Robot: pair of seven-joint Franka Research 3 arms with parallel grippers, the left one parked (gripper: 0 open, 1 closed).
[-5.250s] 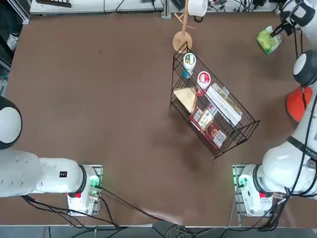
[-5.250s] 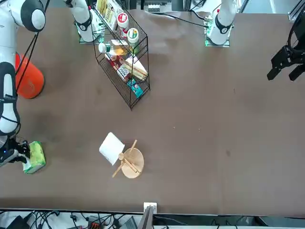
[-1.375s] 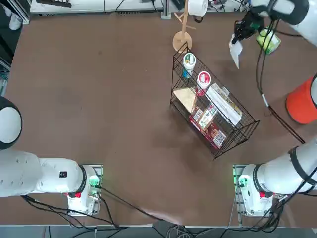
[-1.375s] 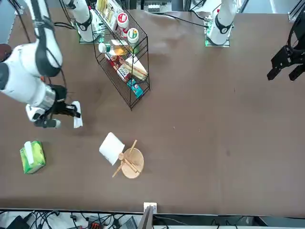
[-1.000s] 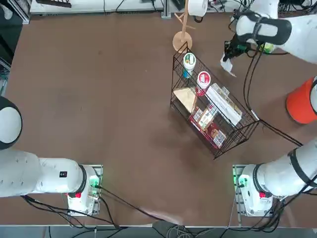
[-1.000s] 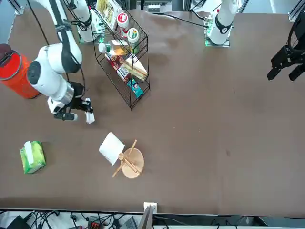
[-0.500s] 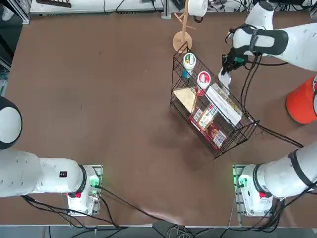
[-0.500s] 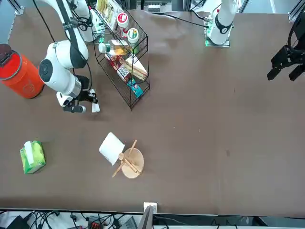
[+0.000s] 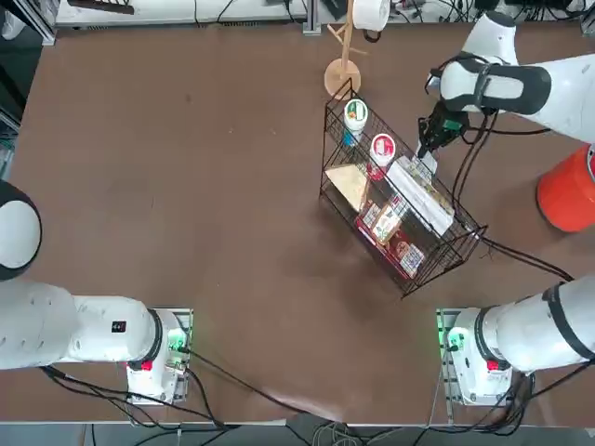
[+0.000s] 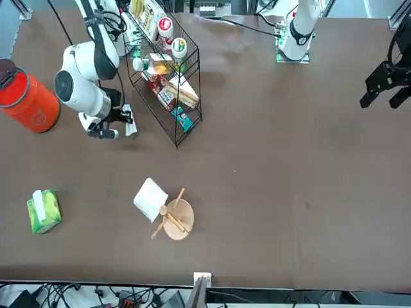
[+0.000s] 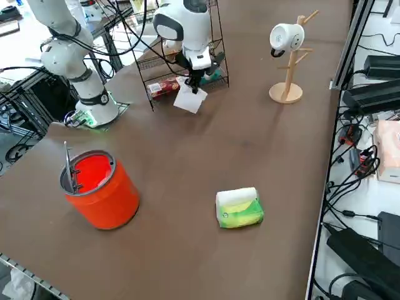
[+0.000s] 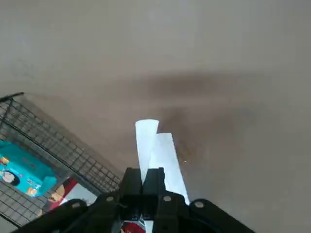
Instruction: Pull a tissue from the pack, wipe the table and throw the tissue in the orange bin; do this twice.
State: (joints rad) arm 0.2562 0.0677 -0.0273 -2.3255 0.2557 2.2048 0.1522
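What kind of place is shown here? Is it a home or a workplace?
Most likely a robotics lab, not a home. Robot arms are bolted to a large brown table, cables and power supplies run along its edges, and household props such as a wire basket of groceries are staged on it.

The large flat matte brown table (image 9: 186,167) carries everything in view. On it stands a black wire basket (image 9: 405,228) filled with packaged groceries, set at an angle near the middle of the robot's right half. Beyond the basket, toward the far edge, a wooden stand (image 9: 342,72) with a round base holds a white mug (image 9: 370,13). A bright orange-red round plastic bin (image 11: 100,188) stands upright near the table's right edge. A small soft yellow-green plastic packet (image 11: 239,207) with a paler whitish face lies well apart from the bin, toward the far right corner. The two arm bases (image 9: 474,358) are fixed at the near edge.
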